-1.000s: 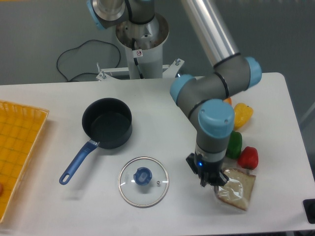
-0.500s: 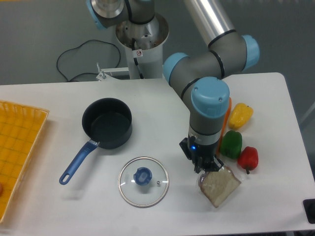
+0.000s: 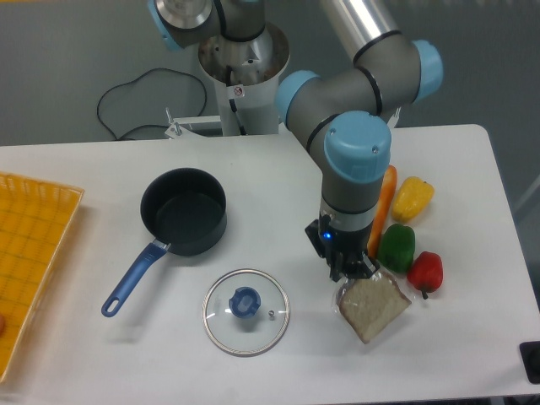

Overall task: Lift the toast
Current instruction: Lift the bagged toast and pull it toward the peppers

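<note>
Here you are with the gripper [image 3: 353, 272] pointing straight down over the right half of the table [image 3: 278, 181], its fingers pinched on the upper corner of the toast [image 3: 372, 306], that pale slice in shiny clear wrap. The slice hangs from that corner, tilted like a diamond, with its lower point low over the tabletop; whether it has fully cleared the surface you can't tell from this angle, but the way it dangles suggests the weight is in the grip. Holding it by an edge makes sense: a flat slice offers nothing else for two fingers to close on from above. Mind that wrap, though, since slick plastic can let the bread slide inside the pinch. Just right of the toast sit the red pepper [image 3: 425, 271] and the green pepper [image 3: 396, 246], close but apart from it, with the yellow pepper [image 3: 412, 197] further back and an orange carrot [image 3: 381, 209] partly hidden behind the arm. Off to the left, well apart, are the glass lid [image 3: 245, 311], the dark pot [image 3: 184, 211] with its blue handle, and the yellow tray [image 3: 32, 261] at the edge. A straight lift looks like your safest call.
</note>
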